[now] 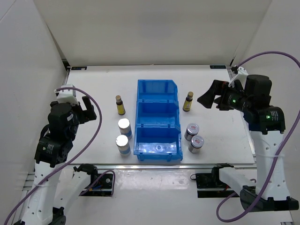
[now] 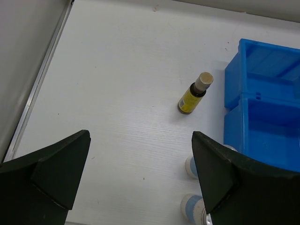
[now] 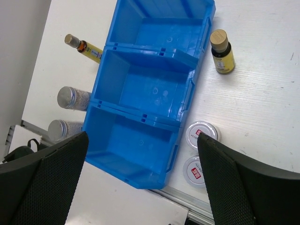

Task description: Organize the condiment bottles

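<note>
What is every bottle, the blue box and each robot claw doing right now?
Blue bin: all three compartments empty
Left brown bottle: upright, outside the bin
Right brown bottle: upright, outside the bin
White bottles: both upright, left of bin
Grey bottles: both upright, right of bin
Left gripper: open, empty
Right gripper: open, empty

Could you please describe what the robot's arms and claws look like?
The left arm and right arm have white links, black joint housings and purple cables. The left claw and right claw have broad black fingers. Green lights glow on the right arm.
</note>
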### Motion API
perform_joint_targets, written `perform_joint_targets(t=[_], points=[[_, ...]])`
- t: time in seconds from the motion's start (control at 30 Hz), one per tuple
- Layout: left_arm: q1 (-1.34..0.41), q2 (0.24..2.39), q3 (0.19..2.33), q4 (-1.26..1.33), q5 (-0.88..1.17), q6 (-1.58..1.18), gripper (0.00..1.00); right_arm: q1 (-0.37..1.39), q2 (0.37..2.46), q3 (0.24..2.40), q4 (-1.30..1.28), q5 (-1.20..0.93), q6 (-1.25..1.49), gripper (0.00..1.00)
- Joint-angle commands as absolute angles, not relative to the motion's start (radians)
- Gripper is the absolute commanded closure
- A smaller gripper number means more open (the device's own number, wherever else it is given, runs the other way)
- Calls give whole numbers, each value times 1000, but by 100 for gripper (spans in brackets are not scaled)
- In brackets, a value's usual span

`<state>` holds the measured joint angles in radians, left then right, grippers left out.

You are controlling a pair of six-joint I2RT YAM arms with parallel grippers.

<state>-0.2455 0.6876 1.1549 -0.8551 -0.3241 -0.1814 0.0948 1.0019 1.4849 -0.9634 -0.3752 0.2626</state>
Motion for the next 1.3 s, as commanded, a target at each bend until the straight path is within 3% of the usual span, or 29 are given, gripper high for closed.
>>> perform_joint_targets(t=[0.0,0.1,0.33,0.47,0.77,1.1,1.27], points=[[-250,683,1114,-839,-368,-239,0,100,1067,1502,-943,-394,284,0],[-250,673,1059,-828,-411,-288,0,109,1167,1555,-943,-417,284,0],[-259,673,1014,-807,-439,-322,0,195,1386,1626,-943,-180,272,0],[-268,664,1014,-807,-430,-322,0,251,1509,1667,-943,-43,258,11],[-296,655,996,-788,-448,-322,0,273,1753,1772,-930,104,249,19],[-305,655,996,-779,-466,-313,0,273,1908,1870,-930,127,230,32],[-305,655,986,-770,-466,-313,0,273,1953,1890,-930,106,230,46]])
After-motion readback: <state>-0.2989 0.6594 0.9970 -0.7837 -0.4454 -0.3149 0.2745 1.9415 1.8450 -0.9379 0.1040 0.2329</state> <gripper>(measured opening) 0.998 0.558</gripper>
